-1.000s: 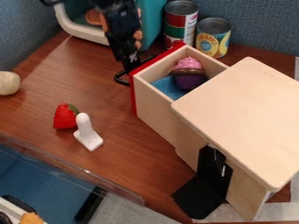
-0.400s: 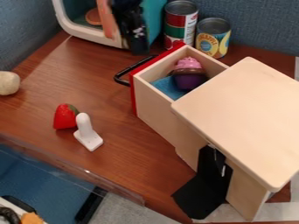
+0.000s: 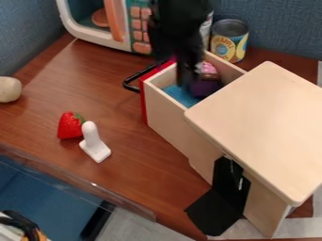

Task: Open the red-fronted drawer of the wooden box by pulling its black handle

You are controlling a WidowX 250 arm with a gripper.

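Hangs over the drawer (image 3: 165, 113) with the end effector (image 3: 187, 81), just left of the cupcake (image 3: 206, 86) inside — cannot tell whether open or closed. Shows a strawberry (image 3: 68, 126) farther left on the table (image 3: 135, 150).

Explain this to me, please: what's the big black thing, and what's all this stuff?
That's a robot arm. A camera looking down at a slant took every picture. The arm's gripper, its "hand", is at the open drawer of a wooden box, close to a toy cupcake. I can't tell whether it holds anything. On the table are a strawberry beside a small white object, plus a can behind the drawer.
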